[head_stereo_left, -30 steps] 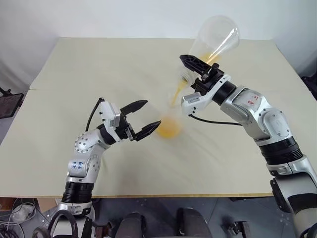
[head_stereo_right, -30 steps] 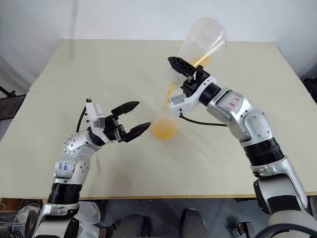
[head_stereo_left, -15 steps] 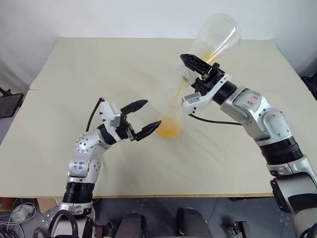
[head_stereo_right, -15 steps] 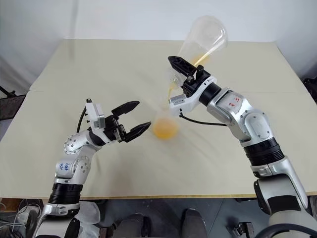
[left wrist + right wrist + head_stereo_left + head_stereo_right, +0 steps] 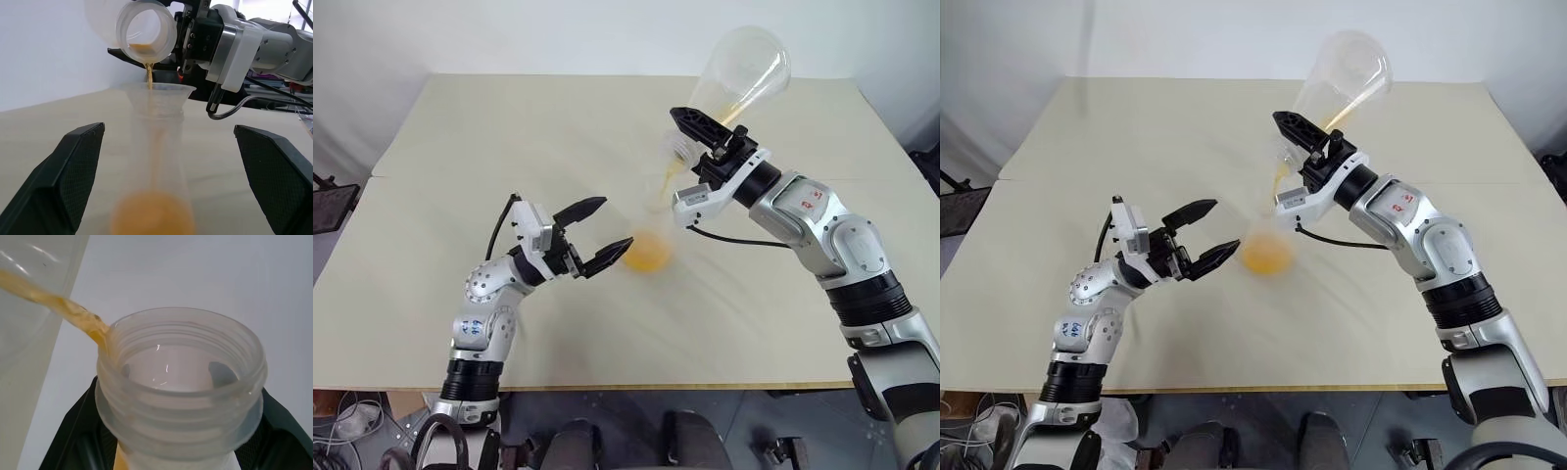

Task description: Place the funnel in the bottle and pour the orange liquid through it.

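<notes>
The bottle [image 5: 652,240] stands upright on the table with the clear funnel [image 5: 658,188] seated in its neck. The orange liquid [image 5: 649,257] pools in its base. Above it my right gripper [image 5: 690,137] is shut on the neck of a second, tipped flask [image 5: 744,69]. From that flask's mouth [image 5: 146,32] a thin orange stream [image 5: 148,76] falls into the funnel [image 5: 157,93]. My left gripper [image 5: 615,223] is open just left of the bottle. Its fingers [image 5: 73,166] stand on either side of the bottle [image 5: 157,156], apart from it.
The pale table [image 5: 509,127] has a seam running across its middle, and its front edge lies close below my arms. A dark object [image 5: 333,201] sits off the table's left side.
Both arms have kept still. The orange patch inside the tipped flask has thinned to a narrow streak while the stream keeps falling into the funnel.
</notes>
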Controlling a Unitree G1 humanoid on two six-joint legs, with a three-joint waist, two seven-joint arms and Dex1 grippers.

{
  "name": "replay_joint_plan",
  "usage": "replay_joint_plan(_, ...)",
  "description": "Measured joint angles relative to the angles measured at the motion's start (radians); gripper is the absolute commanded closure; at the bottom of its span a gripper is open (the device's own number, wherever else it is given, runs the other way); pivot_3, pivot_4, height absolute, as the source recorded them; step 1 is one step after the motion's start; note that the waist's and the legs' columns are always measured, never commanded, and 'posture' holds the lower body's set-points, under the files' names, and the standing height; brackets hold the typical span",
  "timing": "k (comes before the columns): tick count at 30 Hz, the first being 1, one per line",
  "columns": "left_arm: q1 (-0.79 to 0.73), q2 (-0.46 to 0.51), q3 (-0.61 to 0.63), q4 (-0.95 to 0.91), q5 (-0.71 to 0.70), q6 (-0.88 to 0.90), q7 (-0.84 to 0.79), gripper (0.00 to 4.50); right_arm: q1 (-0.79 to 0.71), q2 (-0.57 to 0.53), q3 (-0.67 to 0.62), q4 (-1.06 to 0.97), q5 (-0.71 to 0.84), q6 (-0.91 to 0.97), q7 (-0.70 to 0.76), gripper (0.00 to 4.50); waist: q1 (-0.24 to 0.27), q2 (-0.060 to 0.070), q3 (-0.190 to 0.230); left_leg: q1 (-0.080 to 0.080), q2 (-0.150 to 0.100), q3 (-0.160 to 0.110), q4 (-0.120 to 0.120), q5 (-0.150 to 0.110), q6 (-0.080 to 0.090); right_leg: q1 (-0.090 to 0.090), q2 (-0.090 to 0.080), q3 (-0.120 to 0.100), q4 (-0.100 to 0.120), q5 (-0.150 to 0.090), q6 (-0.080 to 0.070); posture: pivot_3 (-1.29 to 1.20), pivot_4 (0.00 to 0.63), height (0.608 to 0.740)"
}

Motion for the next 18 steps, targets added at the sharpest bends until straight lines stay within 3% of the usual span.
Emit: replay_joint_plan(18, -0.009, -0.011, 0.000, 0.031, 0.007, -0.019, -0.001, 0.00, 0.005, 0.000, 0.000, -0.007, -0.019, 0.001, -0.023, 2.02, 0.000, 0.000, 0.000, 0.000, 0.000, 0.000, 0.000, 0.000, 0.000, 0.000, 0.000, 0.000, 0.000, 0.000, 0.000, 0.00, 0.150, 0.740)
